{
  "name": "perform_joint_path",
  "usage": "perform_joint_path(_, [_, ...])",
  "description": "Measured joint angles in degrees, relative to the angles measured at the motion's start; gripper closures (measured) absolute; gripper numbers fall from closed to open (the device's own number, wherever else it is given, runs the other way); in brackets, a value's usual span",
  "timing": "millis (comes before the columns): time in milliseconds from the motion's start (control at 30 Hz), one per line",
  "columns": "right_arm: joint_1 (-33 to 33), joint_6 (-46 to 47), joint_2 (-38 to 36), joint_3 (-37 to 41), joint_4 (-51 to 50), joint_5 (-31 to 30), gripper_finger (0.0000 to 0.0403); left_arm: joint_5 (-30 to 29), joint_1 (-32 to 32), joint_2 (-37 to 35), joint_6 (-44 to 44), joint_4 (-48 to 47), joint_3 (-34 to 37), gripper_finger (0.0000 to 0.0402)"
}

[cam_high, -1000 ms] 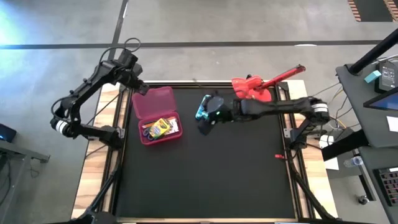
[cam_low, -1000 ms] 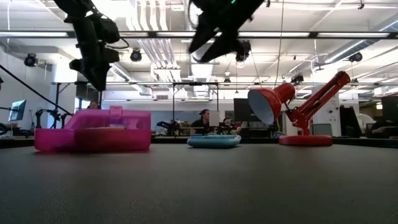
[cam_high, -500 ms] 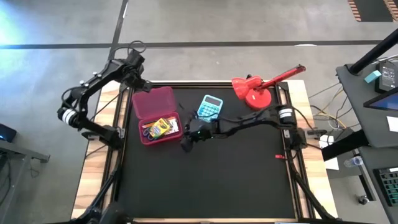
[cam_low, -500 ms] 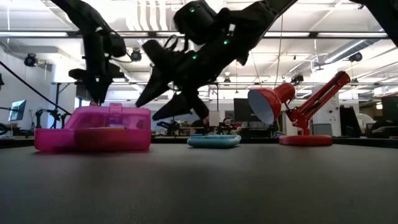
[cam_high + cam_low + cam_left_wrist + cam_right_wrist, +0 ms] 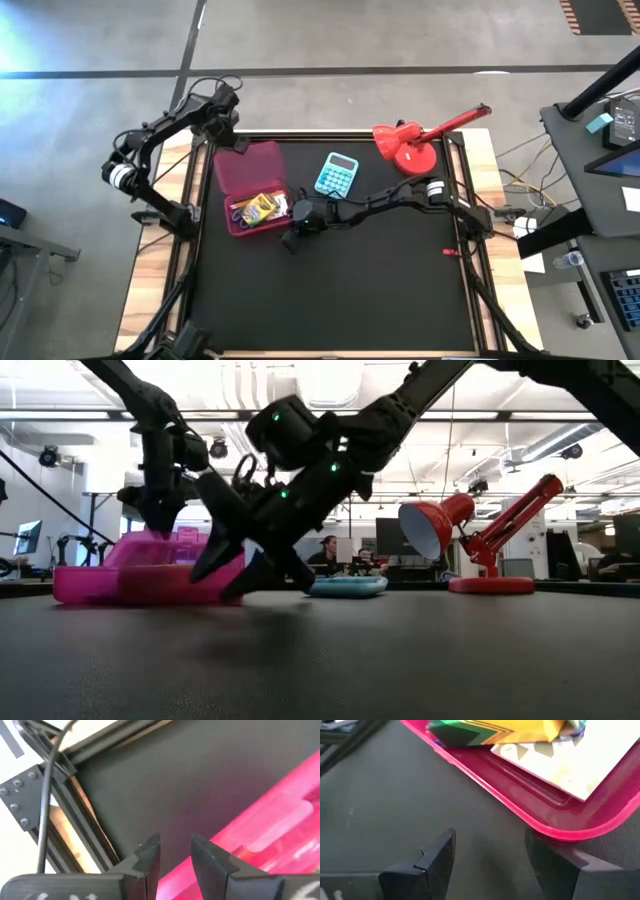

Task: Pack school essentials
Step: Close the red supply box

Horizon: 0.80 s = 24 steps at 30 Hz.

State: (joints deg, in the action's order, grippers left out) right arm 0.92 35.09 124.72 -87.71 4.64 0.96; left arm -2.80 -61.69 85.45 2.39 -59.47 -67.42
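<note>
Reaching across the black worktop, the right arm brings its right pincer down low beside the near right corner of the pink case, with both dark fingers spread wide and nothing between them. In the right wrist view those fingers sit on either side of bare mat, with the case's rounded pink rim just ahead of them and not touching. Inside the lower tray of the case lies the yellow-green crayon box, and the right wrist view shows it resting partly on a white patterned square; other small stationery beside them is too small to tell apart from above. The case's lid half lies open flat toward the far edge of the worktop. The left pincer hangs above the far left corner of the worktop, near the lid's outer edge; its fingers stand only a little apart, holding nothing, with the pink lid just past them in the left wrist view. A turquoise calculator lies to the right of the case, apart from it, and a red desk lamp stands at the far right corner. From table height, the right pincer is nearly down at the mat in front of the case.
</note>
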Motion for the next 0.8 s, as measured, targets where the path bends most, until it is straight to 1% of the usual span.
perform_joint_path(200, [0.7, 0.1, 0.4, -0.1, -0.4, -0.5, 0.0175, 0.8, 0.4, -0.5, -3.0, -4.5, -0.1, 0.0311])
perform_joint_path(500, [1.5, 0.4, 0.4, -0.1, -0.1, -2.1, 0.0175, 3.1, 1.1, -5.9, -4.3, -6.0, -0.6, 0.0311])
perform_joint_path(633, [1.8, 0.4, 0.4, -0.1, -0.2, -2.4, 0.0175, 7.0, 1.5, -8.4, -4.5, -8.1, -0.3, 0.0311])
perform_joint_path(800, [2.6, 0.3, 0.4, -0.1, 0.2, -2.8, 0.0175, 10.0, 5.0, -10.0, -4.1, -10.1, 0.4, 0.0311])
